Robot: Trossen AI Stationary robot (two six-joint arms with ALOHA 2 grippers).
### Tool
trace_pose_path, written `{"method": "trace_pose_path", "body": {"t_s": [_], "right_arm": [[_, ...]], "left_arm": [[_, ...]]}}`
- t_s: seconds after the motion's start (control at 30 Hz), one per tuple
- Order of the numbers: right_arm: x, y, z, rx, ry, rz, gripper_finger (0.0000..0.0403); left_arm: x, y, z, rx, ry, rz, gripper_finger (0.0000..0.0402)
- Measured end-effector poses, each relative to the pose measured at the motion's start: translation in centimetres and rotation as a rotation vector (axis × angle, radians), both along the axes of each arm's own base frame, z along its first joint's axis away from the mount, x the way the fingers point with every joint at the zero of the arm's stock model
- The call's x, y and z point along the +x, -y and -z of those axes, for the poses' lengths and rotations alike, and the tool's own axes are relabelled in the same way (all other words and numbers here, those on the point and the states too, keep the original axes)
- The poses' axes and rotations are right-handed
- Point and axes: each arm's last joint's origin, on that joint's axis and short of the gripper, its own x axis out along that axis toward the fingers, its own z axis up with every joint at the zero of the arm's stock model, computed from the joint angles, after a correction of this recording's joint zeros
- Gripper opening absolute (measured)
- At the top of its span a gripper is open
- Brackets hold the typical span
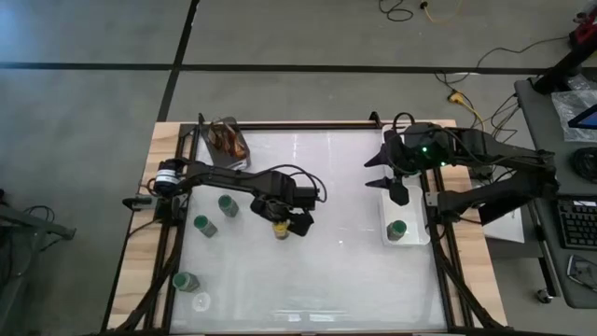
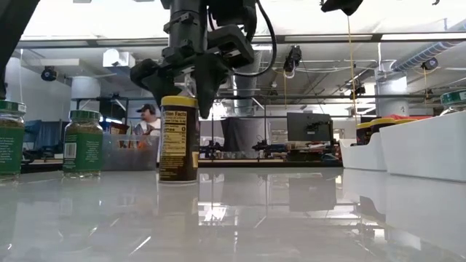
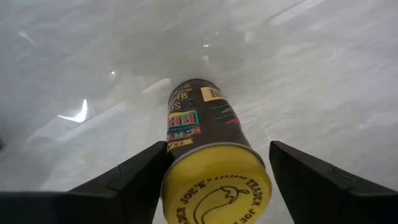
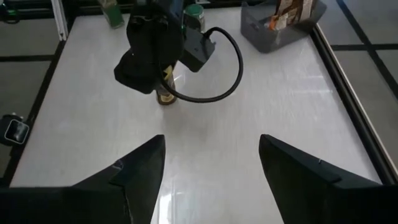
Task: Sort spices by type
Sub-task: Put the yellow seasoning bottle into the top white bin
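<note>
A spice jar with a yellow lid (image 1: 279, 229) (image 3: 214, 186) stands upright on its base on the white table, near the middle. My left gripper (image 1: 283, 220) (image 2: 178, 84) points down over it, open. Its fingers stand on either side of the lid. Three green-lidded jars (image 1: 228, 205) (image 1: 203, 225) (image 1: 185, 281) stand at the table's left. Another green-lidded jar (image 1: 396, 230) sits in the white tray (image 1: 417, 235) at the right. My right gripper (image 1: 387, 182) (image 4: 211, 155) hangs open above that tray's far end, with nothing between its fingers. My left gripper comes at the jar from above, a finger on each side of the yellow lid (image 3: 186, 180). One finger (image 3: 140, 174) lies right beside the lid's rim, and I cannot tell whether it touches. The other finger (image 3: 298, 168) stands clear of it.
A grey bin of brown packets (image 1: 227, 138) stands at the far left corner. A small pale round thing (image 1: 201, 301) lies near the front left. Dark rails (image 1: 168, 233) run along the table's sides. Bare tabletop lies between the jar and the tray.
</note>
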Motion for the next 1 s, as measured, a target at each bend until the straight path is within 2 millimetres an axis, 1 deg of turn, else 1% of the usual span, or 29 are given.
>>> {"method": "trace_pose_path", "body": {"t_s": [0.1,0.2,0.37,0.47,0.53,0.67,0.87,1.0], "right_arm": [[0.0,0.0,0.0,0.000,0.000,0.000,0.0258],[0.0,0.0,0.0,-0.009,0.000,-0.006,0.0263],[0.0,0.0,0.0,-0.015,-0.001,-0.002,0.0268],[0.0,0.0,0.0,-0.012,-0.005,0.000,0.0264],[-0.1,0.0,0.2,-0.010,-0.023,0.000,0.0258],[-0.5,0.0,0.5,-0.004,-0.067,0.002,0.0248],[-0.6,0.0,0.4,-0.005,-0.067,0.002,0.0240],[-0.6,0.0,0.4,-0.005,-0.063,0.003,0.0242]], "left_arm": [[0.2,0.0,-0.6,0.004,0.021,0.048,0.0283],[0.5,0.0,-2.1,0.022,0.040,0.074,0.0292],[0.7,-0.3,-4.8,0.132,0.067,0.076,0.0291],[0.3,-0.1,-5.8,0.166,0.046,0.088,0.0288],[-0.3,0.4,-5.9,0.171,-0.012,0.096,0.0287],[-2.2,1.5,-5.9,0.178,-0.199,0.117,0.0283],[-3.2,2.0,-5.7,0.188,-0.193,0.109,0.0279],[-3.6,2.2,-4.2,0.201,-0.228,0.131,0.0279]]}}
